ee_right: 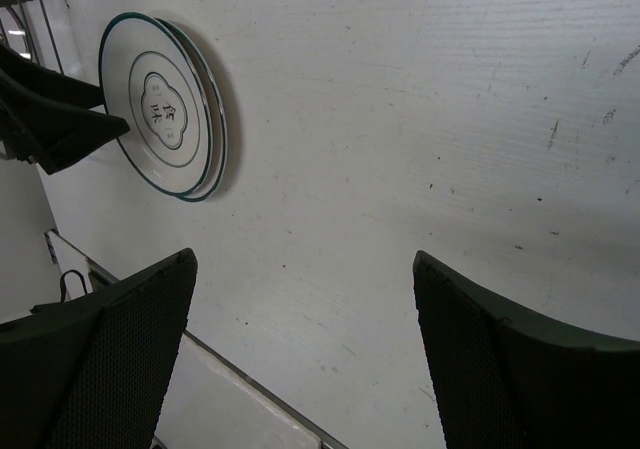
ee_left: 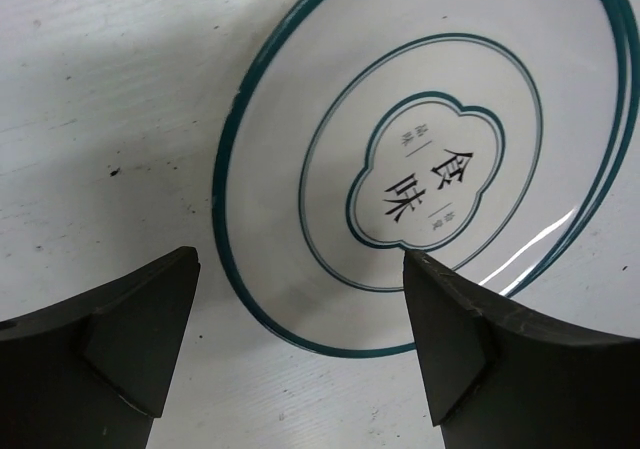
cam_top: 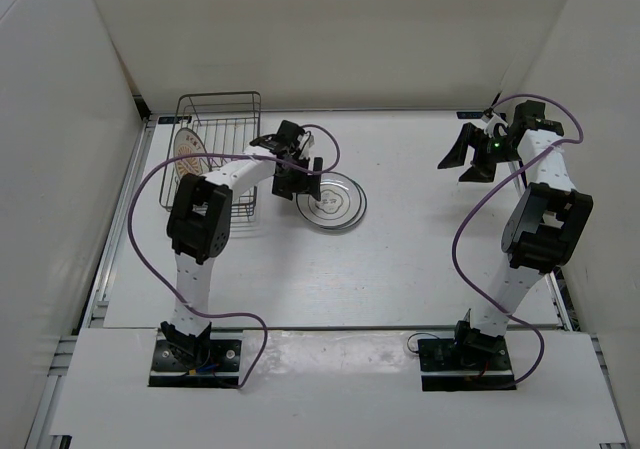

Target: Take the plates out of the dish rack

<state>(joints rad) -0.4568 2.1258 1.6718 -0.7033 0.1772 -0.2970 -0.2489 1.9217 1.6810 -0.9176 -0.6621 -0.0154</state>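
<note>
Two stacked plates (ee_left: 430, 169) — just beyond spread L fingers (ee_left: 130, 339).

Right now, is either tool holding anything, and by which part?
Nothing is held. The left tool is open just above the plates, not gripping them; the right tool is open over the table.

White arms (cam_top: 190, 284), black joints (cam_top: 200, 219), purple cables (cam_top: 540, 97)

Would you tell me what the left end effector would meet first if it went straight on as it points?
The left end effector would most likely meet the top white plate of the two stacked on the table, though depth is unclear.
</note>
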